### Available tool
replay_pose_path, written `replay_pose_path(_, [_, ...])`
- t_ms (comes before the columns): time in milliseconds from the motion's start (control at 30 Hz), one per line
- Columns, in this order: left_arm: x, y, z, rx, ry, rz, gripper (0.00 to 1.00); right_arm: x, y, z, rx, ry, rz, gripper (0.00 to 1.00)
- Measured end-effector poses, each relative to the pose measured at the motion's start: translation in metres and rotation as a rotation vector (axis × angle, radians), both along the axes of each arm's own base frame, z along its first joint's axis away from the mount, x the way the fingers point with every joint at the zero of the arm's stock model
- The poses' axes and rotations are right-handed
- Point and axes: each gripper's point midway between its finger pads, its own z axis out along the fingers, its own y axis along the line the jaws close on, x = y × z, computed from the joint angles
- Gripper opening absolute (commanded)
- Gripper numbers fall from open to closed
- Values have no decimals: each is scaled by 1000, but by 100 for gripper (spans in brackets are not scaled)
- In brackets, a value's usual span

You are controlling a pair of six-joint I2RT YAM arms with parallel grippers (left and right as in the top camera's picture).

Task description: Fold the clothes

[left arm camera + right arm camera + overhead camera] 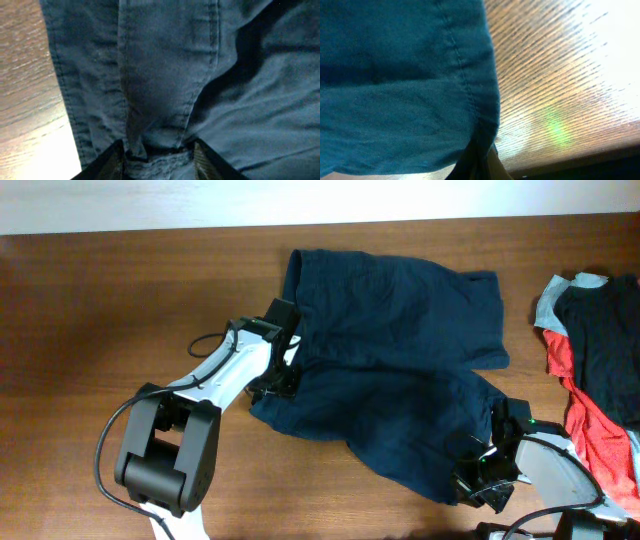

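The clothes, a pair of dark navy shorts [400,360], lie spread across the middle of the wooden table [100,300], waistband to the left and two legs to the right. My left gripper [272,385] sits at the waistband's near end. In the left wrist view its fingers [112,165] stand apart, with a puckered bunch of waistband fabric [160,160] pressed between them. My right gripper [478,478] is at the hem corner of the near leg. In the right wrist view the gripper [482,160] is shut on the stitched hem [470,90].
A heap of other garments [595,380], navy, red and pale grey-blue, lies at the table's right edge, close to the right arm. The table's front edge [570,160] runs just beyond the right gripper. The left arm's base [165,450] stands at the front left.
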Motion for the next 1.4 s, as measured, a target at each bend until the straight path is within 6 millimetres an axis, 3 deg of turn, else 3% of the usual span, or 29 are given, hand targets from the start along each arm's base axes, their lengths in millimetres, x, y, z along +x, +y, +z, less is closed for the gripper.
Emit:
replay_pose_path(100, [-4,2,1,7,18,3,24,0,0,0,0,-1,2,4])
replay_pose_path(267, [-10,4,1,15,42,0,24,0,0,0,1,-1,4,4])
replay_pose_path(300, [-11,4,1,17,44,0,26,0,0,0,1,-2,5,4])
replay_pose_path(367, [-13,5,1,22,56,-5,53,0,0,0,1,-3,7,4])
replay_pose_path(400, [-15,6,1,26,64,-7,59,0,0,0,1,-3,8,4])
replay_pose_path(567, [-29,16,2,73,117,3,59,3,-1,-1,-1,-17,11,4])
replay_pose_path(800, [-41,35,5,127,178,28,15,4,-1,-1,1,-24,25,4])
replay_pose_path(900, [-41,41,5,137,184,34,2,4,-1,-1,2,-25,28,4])
replay_pose_path(1000, [-41,43,5,140,184,37,2,4,-1,-1,2,-24,29,4])
replay_pose_path(1033, [-41,43,5,141,183,37,16,4,-1,-1,2,-24,28,4])
replay_pose_path(1067, [-41,43,5,142,183,34,23,4,-1,-1,2,-25,29,4])
replay_pose_path(1167, [-41,44,5,144,182,37,23,4,-1,-1,2,-24,29,4])
replay_pose_path(1200, [-40,44,5,144,182,37,22,4,-1,-1,2,-25,28,4])
replay_pose_path(1267, [-40,44,5,144,181,39,3,4,-1,-1,2,-25,29,4])
replay_pose_path(1400, [-40,43,5,143,182,36,1,4,-1,-1,2,-25,32,4])
